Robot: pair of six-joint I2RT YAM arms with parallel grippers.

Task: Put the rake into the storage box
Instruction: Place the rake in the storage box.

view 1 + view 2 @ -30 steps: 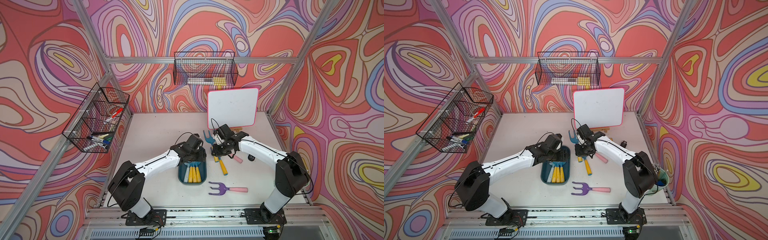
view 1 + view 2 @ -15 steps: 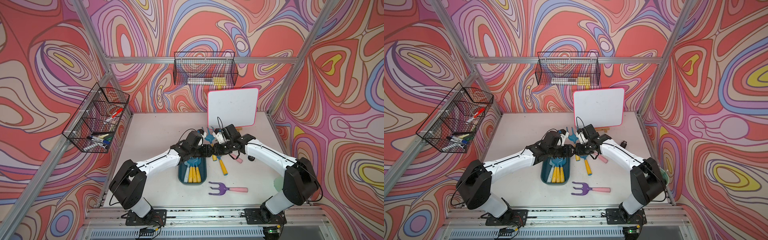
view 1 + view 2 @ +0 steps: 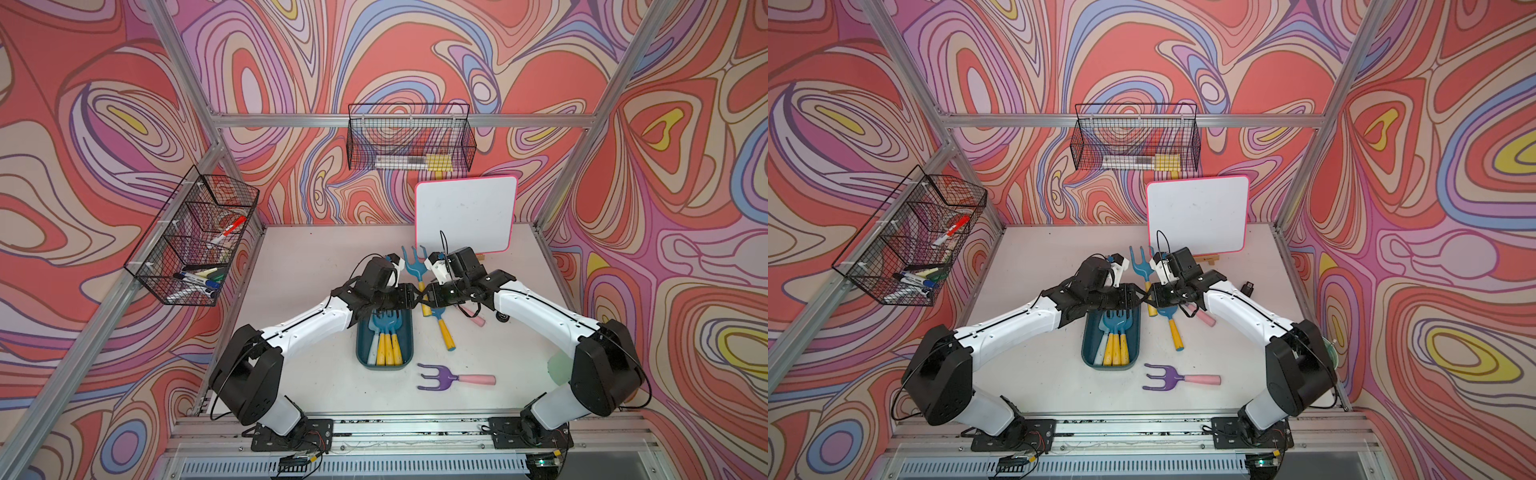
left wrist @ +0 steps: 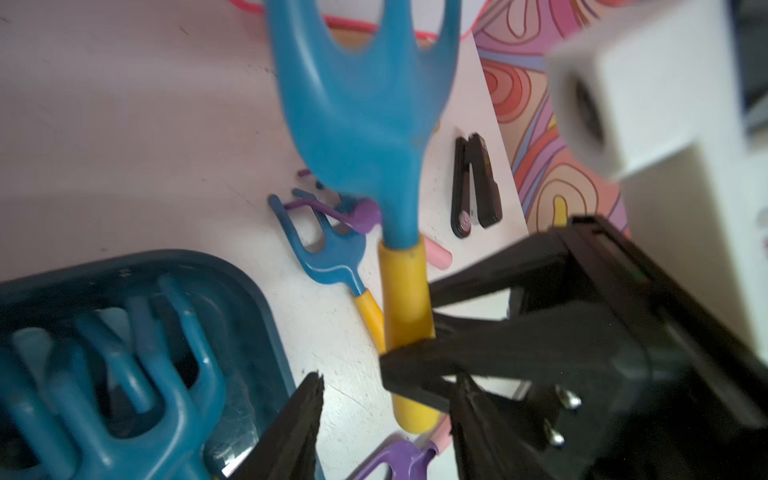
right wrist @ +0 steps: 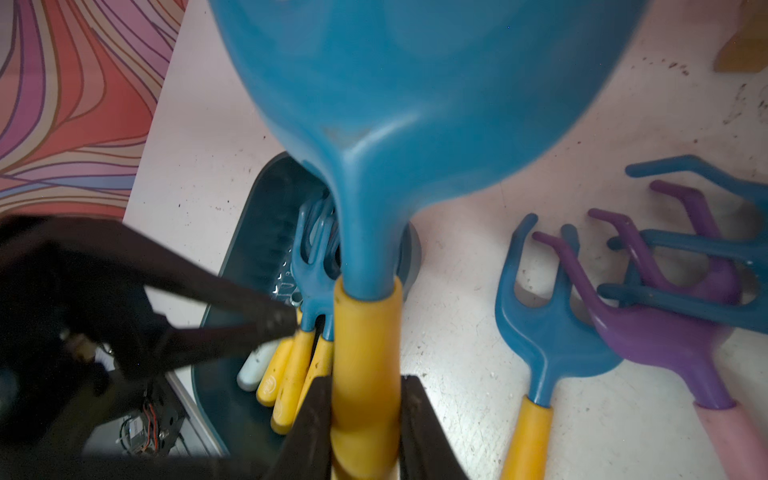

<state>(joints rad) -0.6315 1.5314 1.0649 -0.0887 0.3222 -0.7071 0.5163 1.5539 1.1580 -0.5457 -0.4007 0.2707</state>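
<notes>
The right gripper [image 5: 365,419] is clamped on the yellow handle of the blue rake [image 5: 395,104] and holds it aloft, tines toward twelve o'clock, at about one o'clock of the storage box [image 3: 385,367]. The left gripper [image 4: 390,382] faces it from nine o'clock, jaws spread, gripping nothing.

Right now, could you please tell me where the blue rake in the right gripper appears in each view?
In a top view: rake just beyond the storage box.
In a top view: rake likewise.
Left wrist: rake looms past the storage box.
Right wrist: rake fills the foreground.
Shared landmark: storage box.
</notes>
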